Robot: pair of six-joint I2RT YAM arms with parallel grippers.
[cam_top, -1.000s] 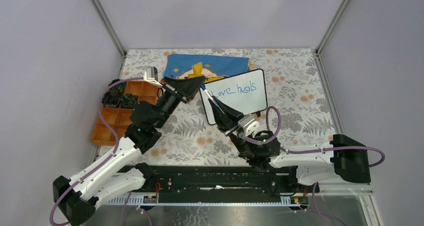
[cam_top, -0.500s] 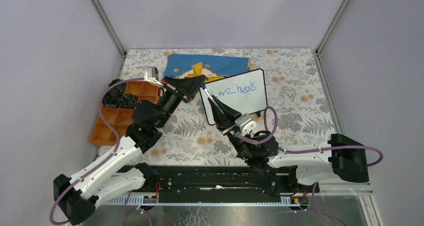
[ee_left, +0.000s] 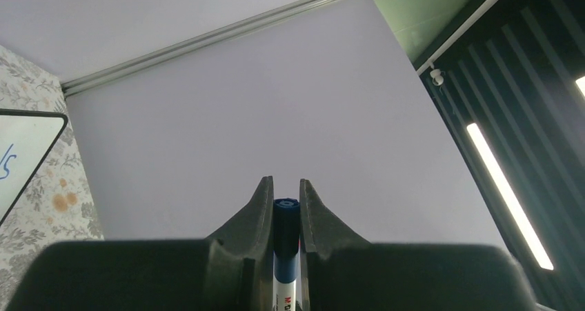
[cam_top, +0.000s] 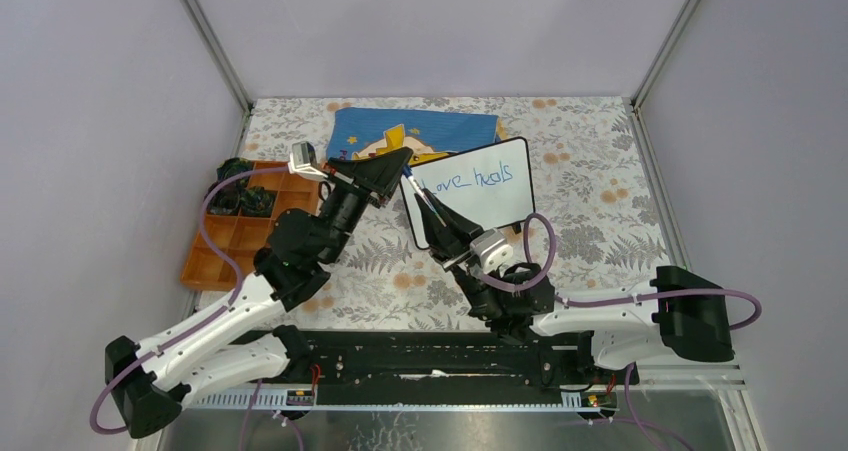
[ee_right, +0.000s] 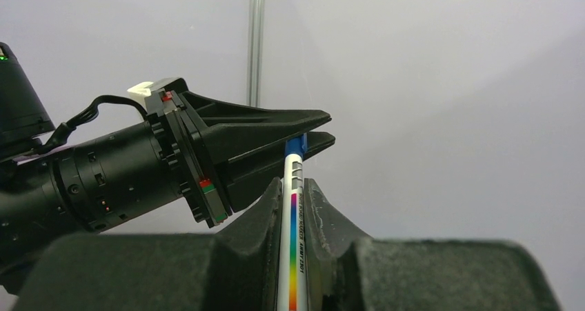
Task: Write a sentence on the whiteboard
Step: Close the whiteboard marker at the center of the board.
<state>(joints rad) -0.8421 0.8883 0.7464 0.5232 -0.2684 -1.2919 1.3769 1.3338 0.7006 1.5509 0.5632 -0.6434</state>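
Observation:
The whiteboard (cam_top: 503, 207) stands tilted at the table's middle, with blue handwriting (cam_top: 467, 179) reading "Love heals" on one line. Its lower left is hidden behind my right gripper. My right gripper (cam_top: 418, 193) is shut on the white body of a marker (ee_right: 293, 228) at the board's left edge. My left gripper (cam_top: 404, 161) is shut on the marker's blue cap (ee_left: 285, 216). In the right wrist view the left gripper's fingers (ee_right: 276, 128) close over the cap (ee_right: 296, 144). The board's corner shows in the left wrist view (ee_left: 24, 156).
A blue cloth with a yellow figure (cam_top: 420, 131) lies behind the board. An orange compartment tray (cam_top: 232, 233) with dark parts sits at the left. Enclosure walls and metal posts ring the floral table (cam_top: 600, 191).
The left arm's elbow shifted slightly right and the right arm's wrist slightly left. Both grippers stay shut on the marker at the board's left edge.

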